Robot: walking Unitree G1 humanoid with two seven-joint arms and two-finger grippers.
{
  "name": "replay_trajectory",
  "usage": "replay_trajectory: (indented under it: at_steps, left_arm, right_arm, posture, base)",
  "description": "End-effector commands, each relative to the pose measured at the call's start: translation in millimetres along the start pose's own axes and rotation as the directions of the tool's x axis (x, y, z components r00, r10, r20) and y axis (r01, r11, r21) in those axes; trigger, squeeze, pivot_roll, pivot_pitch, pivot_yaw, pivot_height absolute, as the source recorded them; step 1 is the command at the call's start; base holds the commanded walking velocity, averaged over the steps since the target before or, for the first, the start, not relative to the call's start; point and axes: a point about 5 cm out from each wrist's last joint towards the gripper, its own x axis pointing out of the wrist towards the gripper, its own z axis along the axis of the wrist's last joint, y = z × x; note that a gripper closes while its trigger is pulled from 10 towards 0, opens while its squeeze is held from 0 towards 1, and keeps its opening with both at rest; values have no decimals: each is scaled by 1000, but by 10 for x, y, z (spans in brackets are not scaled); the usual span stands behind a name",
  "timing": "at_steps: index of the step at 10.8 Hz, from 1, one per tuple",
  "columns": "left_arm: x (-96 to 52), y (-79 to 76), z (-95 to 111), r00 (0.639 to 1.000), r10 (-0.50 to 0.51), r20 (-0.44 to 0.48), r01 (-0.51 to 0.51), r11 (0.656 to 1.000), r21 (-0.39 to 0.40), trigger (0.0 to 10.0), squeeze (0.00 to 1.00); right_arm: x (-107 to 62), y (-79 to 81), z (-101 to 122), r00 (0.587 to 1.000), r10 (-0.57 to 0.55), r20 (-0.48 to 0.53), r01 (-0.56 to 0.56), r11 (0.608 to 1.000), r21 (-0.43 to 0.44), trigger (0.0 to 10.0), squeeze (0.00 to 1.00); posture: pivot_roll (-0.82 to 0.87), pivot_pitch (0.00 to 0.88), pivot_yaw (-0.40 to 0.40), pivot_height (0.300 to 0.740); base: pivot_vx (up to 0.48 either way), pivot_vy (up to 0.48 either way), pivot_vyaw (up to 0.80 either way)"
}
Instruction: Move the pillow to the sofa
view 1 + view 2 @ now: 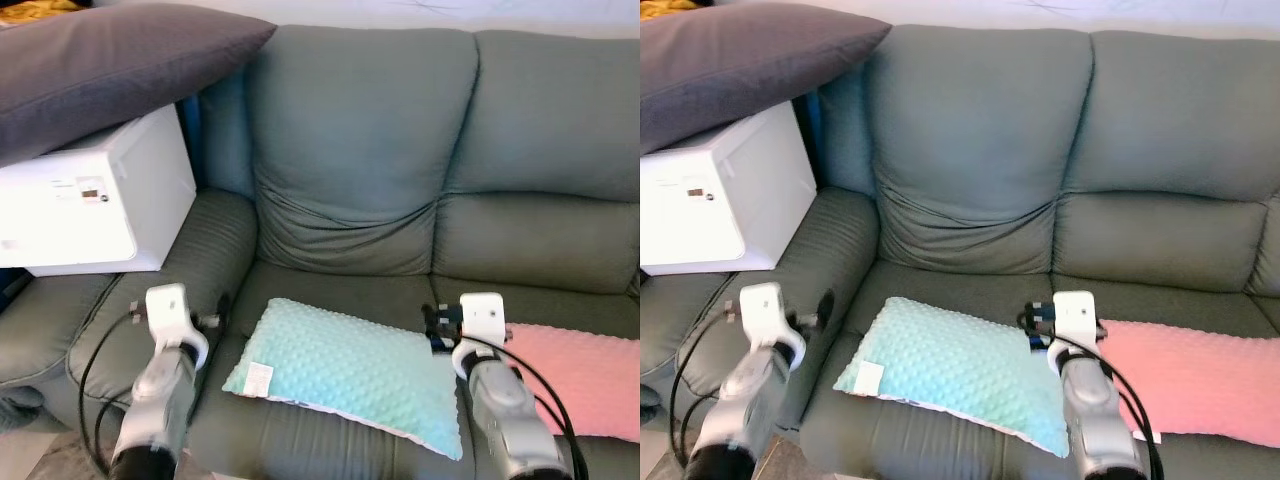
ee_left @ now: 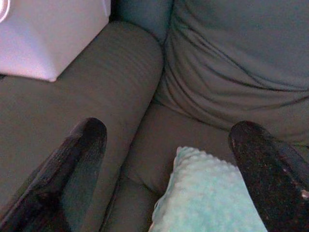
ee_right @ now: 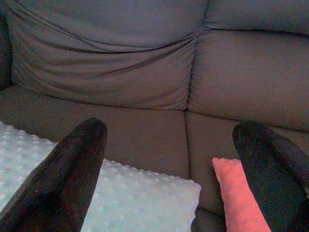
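- Teal pillow [image 1: 345,372] lies flat on the seat of the grey sofa [image 1: 420,150], on the left-hand cushion, not held by anything.
- Long axis runs left to right, tilted: the left end sits a little farther back, the right end nearer the front edge. A small white label shows at its near-left corner.
- Left gripper [image 2: 169,159] hovers just beside the pillow's left end, over the gap between seat and armrest. Fingers spread wide, nothing between them; the pillow corner shows low between the two fingers in the left wrist view.
- Right gripper [image 3: 169,164] hangs at the pillow's far-right corner, fingers likewise spread and empty. One finger [image 3: 63,179] lies over the pillow, the other over the pink pillow [image 1: 590,380] just to the right.
- The two arms bracket the pillow end to end; neither touches it, as far as I can tell. Both look about equally near.
- Judgement: pillow already rests on the sofa, so the task looks close to done.
- White box [image 1: 95,200] sits on the left armrest, a dark grey cushion [image 1: 110,60] on top.
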Motion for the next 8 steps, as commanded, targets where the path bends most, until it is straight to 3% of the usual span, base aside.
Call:
replay_trajectory:
  at_steps: [1, 8]
  left_arm:
    - [-4, 35, -15, 1000, 9, -5, -9, 1000, -10, 10000, 0]
    - [-32, 29, -53, 1000, 14, -9, -14, 1000, -12, 10000, 0]
  right_arm:
    - [8, -18, -3, 1000, -5, -6, 5, 1000, 6, 10000, 0]
    - [-14, -10, -42, 1000, 1, -24, -1, 1000, 21, 10000, 0]
  posture:
    - [-129, 0, 24, 740]
    - [-130, 0, 24, 740]
  base:
    - [0, 0, 0]
    - [0, 0, 0]
